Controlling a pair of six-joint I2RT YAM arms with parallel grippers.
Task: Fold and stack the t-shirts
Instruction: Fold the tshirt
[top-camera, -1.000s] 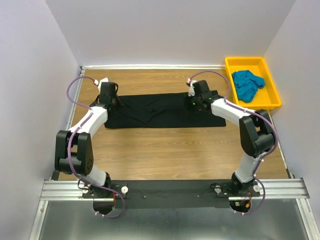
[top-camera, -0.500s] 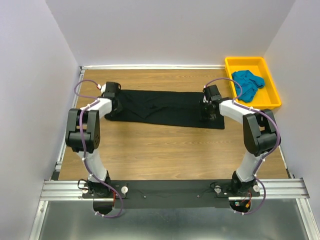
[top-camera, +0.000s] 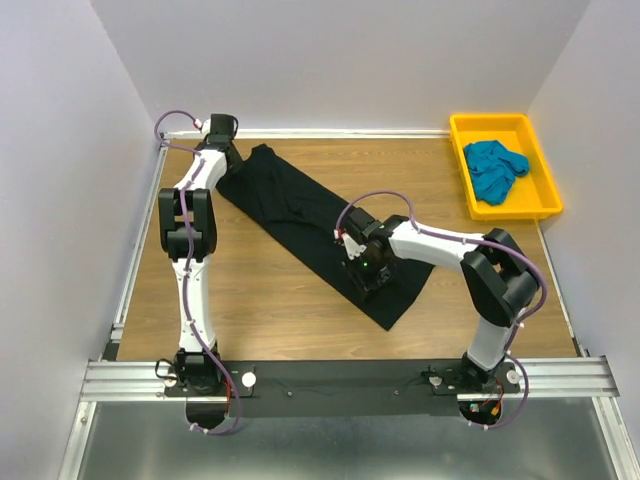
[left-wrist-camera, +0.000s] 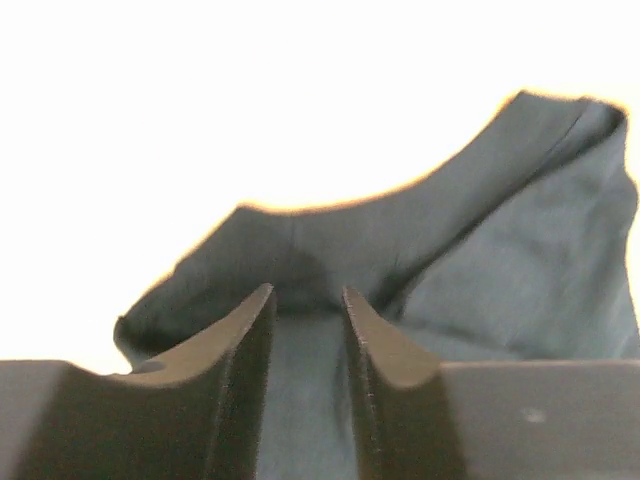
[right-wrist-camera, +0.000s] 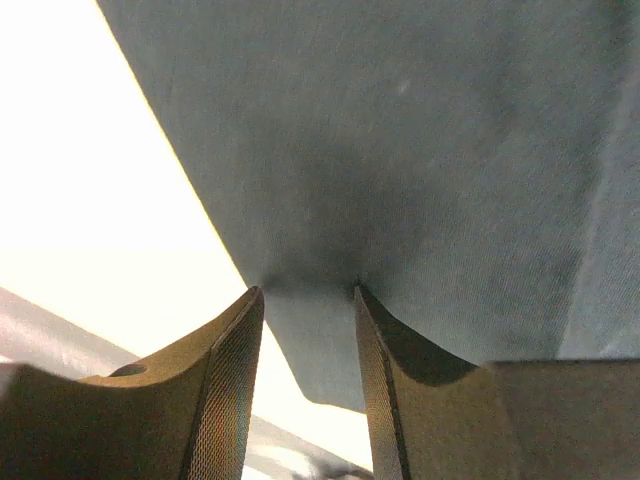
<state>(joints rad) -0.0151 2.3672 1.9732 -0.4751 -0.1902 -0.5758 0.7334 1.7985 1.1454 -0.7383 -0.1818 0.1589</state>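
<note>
The black t-shirt (top-camera: 290, 205) lies as a long folded strip, running diagonally from the back left corner to the front middle of the table. My left gripper (top-camera: 224, 142) is at the back left corner, partly open over the strip's far end; the cloth puckers between its fingers in the left wrist view (left-wrist-camera: 305, 295). My right gripper (top-camera: 367, 272) is partly open over the cloth near the strip's near end, with an edge between its fingers in the right wrist view (right-wrist-camera: 305, 290). The teal t-shirt (top-camera: 495, 168) lies crumpled in the yellow tray (top-camera: 515, 212).
The tray stands at the back right against the right wall. White walls close the table on the left, back and right. The metal mounting rail (top-camera: 340, 378) runs along the near edge.
The black t-shirt has swung from lying straight across the table to diagonal. My left gripper moved to the back left corner; my right gripper pulled its end forward and toward the middle.
</note>
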